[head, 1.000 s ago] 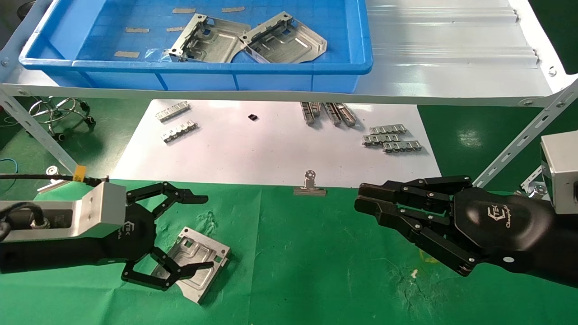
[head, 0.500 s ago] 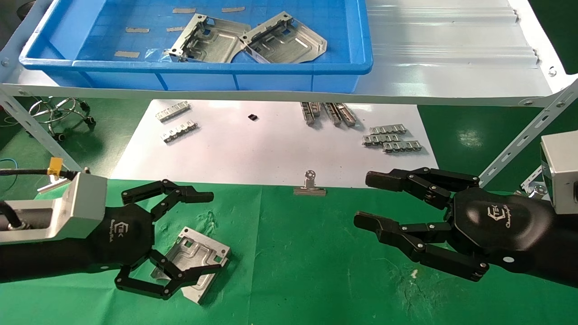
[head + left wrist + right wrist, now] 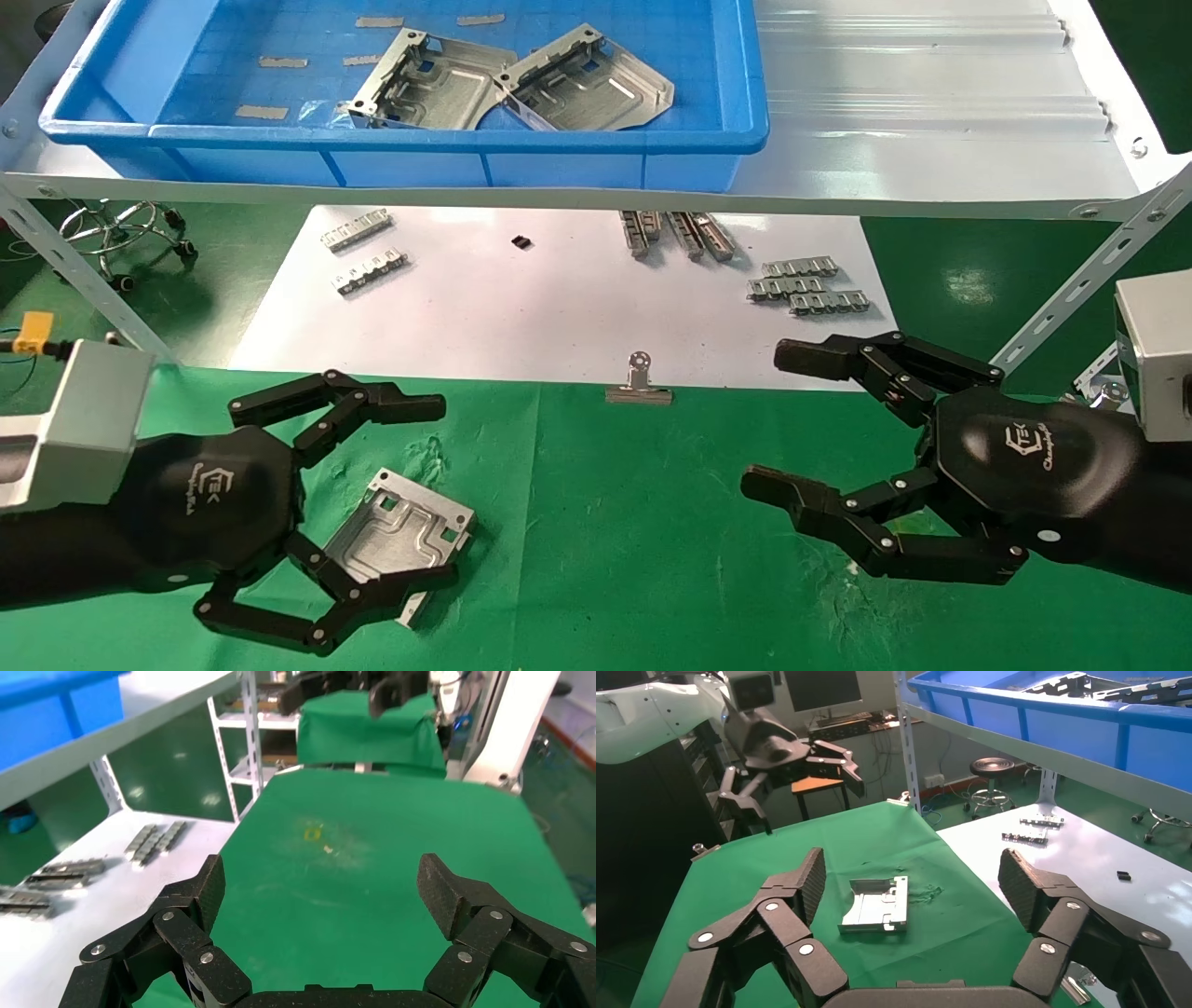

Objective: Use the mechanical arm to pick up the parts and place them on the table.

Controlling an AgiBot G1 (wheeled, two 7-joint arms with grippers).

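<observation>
One part (image 3: 400, 540) near left on the table (image 3: 633, 559); two parts (image 3: 507, 84) far, in the bin (image 3: 447, 140) on the shelf (image 3: 931, 121).

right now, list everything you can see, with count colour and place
parts in bin: two, silver, in the blue bin
part on cloth: one, silver, flat on the green table near the left gripper
blue bin: one, on the pale grey shelf
green table: one, cloth-covered, foreground
white sheet: one, under the shelf
ribbed grey strips: several small groups, on the white sheet
binder clip: one, silver, at the sheet's near edge
stool: one, chrome base, far left
left gripper: black, open, well above the part on cloth
right gripper: black, open, above the green table
</observation>
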